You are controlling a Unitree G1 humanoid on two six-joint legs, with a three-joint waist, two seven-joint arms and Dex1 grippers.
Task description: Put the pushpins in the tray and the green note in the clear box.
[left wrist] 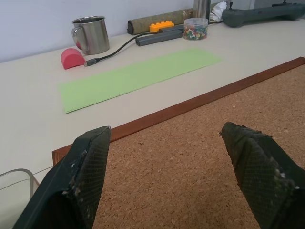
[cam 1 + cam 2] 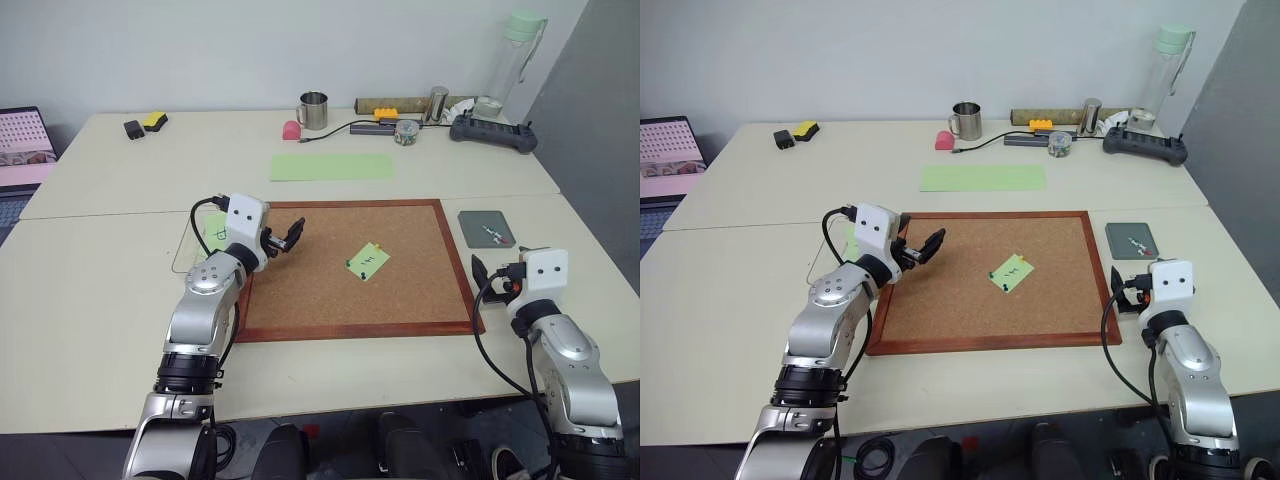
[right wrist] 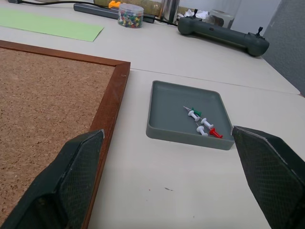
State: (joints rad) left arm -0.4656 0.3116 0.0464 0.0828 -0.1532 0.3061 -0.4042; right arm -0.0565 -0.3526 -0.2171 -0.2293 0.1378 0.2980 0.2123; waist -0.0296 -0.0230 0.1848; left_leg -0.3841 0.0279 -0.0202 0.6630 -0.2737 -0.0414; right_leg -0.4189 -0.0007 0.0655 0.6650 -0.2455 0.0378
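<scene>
The left end effector (image 2: 287,236) is hanging released over the left part of the corkboard (image 2: 420,285), left of the frame's middle, its two black fingers (image 1: 83,174) spread wide with nothing between them. The right end effector (image 2: 483,272) is also standing released and empty at the lower right, just beside the corkboard's right frame.

Ahead of the right end effector, toward the upper right, the grey tray (image 3: 162,114) is lying on the tabletop (image 2: 120,300), and pushpins (image 3: 202,123) with green, white and red heads are already resting inside it. But the pin step isn't finished, as dark pins at the note's left and bottom corners and a yellow one at its top are still in place.

The green note (image 2: 367,260) is lying near the middle of the corkboard, to the right of the left fingers and apart from them. The clear box (image 2: 195,240) is sitting at the corkboard's left edge, partly behind the left arm.

The step in hand is probably still the pins. The next move is asking the left end effector to reach right, lower onto the note, and pinch a pin standing in it.
</scene>
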